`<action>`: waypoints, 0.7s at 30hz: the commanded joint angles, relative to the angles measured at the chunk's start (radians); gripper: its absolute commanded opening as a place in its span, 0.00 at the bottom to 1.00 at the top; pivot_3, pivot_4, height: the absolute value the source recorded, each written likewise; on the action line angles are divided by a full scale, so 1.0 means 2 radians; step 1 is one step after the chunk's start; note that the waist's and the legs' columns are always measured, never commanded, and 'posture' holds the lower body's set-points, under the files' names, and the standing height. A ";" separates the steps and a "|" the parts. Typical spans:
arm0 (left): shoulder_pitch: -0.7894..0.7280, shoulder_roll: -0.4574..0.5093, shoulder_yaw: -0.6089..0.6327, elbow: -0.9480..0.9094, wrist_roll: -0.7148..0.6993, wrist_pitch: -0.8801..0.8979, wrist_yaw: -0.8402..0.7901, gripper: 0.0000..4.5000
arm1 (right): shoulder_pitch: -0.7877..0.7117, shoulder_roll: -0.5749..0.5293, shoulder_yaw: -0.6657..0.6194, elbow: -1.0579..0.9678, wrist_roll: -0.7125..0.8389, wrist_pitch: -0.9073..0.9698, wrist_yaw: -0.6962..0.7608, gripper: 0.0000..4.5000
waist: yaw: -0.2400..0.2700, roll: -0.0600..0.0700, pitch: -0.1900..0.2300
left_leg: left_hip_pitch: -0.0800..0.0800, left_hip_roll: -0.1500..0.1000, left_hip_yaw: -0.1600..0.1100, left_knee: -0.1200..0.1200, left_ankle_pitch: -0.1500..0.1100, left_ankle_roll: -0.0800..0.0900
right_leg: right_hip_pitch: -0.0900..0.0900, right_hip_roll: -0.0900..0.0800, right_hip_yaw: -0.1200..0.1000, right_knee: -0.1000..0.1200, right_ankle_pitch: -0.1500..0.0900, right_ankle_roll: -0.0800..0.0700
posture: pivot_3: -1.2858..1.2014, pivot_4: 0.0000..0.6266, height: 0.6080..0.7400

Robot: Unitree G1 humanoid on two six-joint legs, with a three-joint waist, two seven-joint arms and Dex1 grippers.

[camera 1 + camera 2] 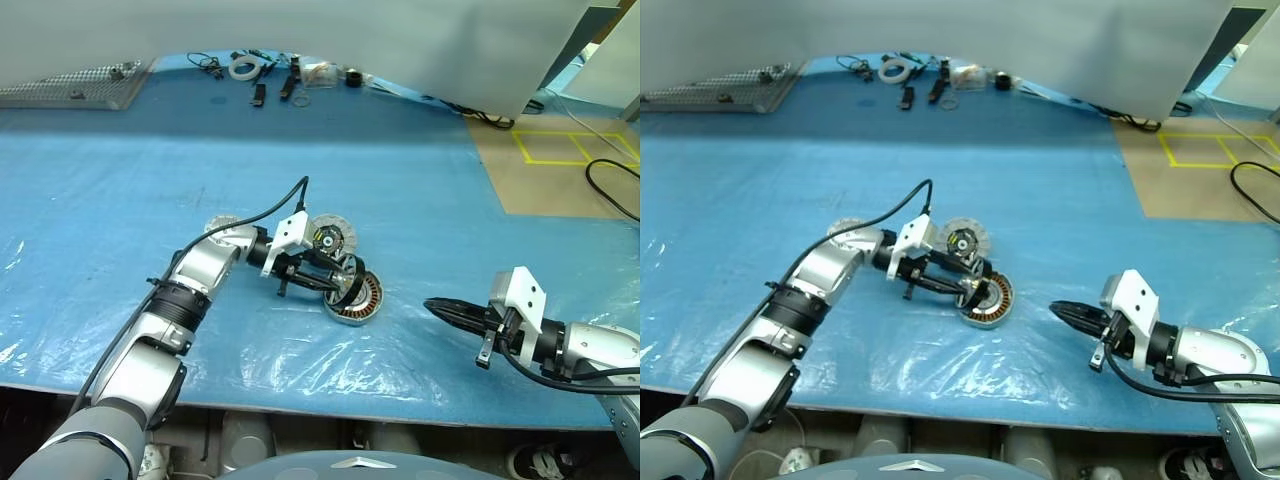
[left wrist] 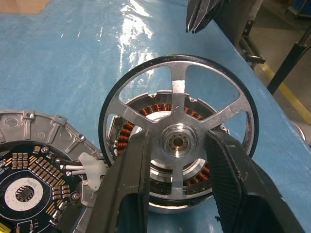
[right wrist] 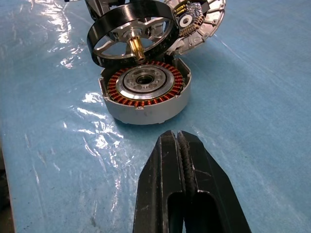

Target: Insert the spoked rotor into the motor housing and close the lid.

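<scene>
My left gripper [image 1: 338, 281] is shut on the spoked rotor [image 2: 177, 141], a black-rimmed wheel with silver spokes. It grips the hub region and holds the wheel tilted just above the motor housing [image 3: 146, 92]. The housing is a silver cup with copper windings, resting on the blue table sheet [image 1: 420, 200]. Beside and behind it lies the lid [image 1: 330, 237], with its segmented ring and dark centre facing up. My right gripper [image 1: 440, 305] is shut with nothing in it. It hovers low over the table to the right of the housing, pointing at it.
Another pale round part [image 1: 222, 225] lies behind my left forearm. Small tools and a tape roll [image 1: 245, 68] sit at the far edge, with a perforated metal tray [image 1: 75, 88] at the far left. The table goes on at the right, where a tan board has yellow marks [image 1: 570, 148].
</scene>
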 commanded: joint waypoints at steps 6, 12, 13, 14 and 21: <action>-0.012 0.009 -0.003 -0.021 0.004 0.003 -0.005 0.30 | -0.015 -0.004 0.003 -0.019 0.006 0.008 -0.011 0.00 | 0.000 0.000 0.000 | 0.000 0.000 0.000 0.000 0.000 0.000 | 0.000 0.000 0.000 0.000 0.000 0.000 | 0.52 0.24 1.00; -0.021 0.018 -0.007 -0.067 -0.007 0.031 -0.024 0.30 | -0.029 -0.005 0.008 -0.026 0.010 0.023 -0.018 0.00 | 0.000 0.000 0.000 | 0.000 0.000 0.000 -0.001 0.000 0.000 | 0.000 0.000 0.000 -0.001 0.000 0.000 | 0.52 0.24 1.00; -0.023 0.018 -0.008 -0.071 -0.005 0.034 -0.023 0.30 | -0.028 -0.005 0.008 -0.025 0.009 0.022 -0.017 0.00 | 0.000 0.000 0.000 | 0.000 0.000 0.000 -0.001 0.000 0.000 | 0.000 0.000 0.000 -0.001 0.000 0.001 | 0.52 0.24 1.00; -0.025 0.018 -0.009 -0.075 -0.005 0.040 -0.022 0.30 | -0.028 -0.005 0.010 -0.024 0.007 0.021 -0.017 0.00 | 0.000 0.000 0.000 | 0.000 0.000 0.000 -0.001 0.000 0.000 | 0.000 0.000 0.000 -0.001 0.000 0.001 | 0.52 0.24 1.00; -0.034 0.024 -0.030 -0.055 0.027 0.024 -0.018 0.30 | -0.030 -0.002 0.018 -0.024 0.003 0.019 -0.022 0.00 | 0.000 0.000 0.000 | 0.000 0.000 0.000 -0.002 0.000 0.000 | 0.000 0.000 0.000 -0.002 0.000 0.001 | 0.52 0.24 1.00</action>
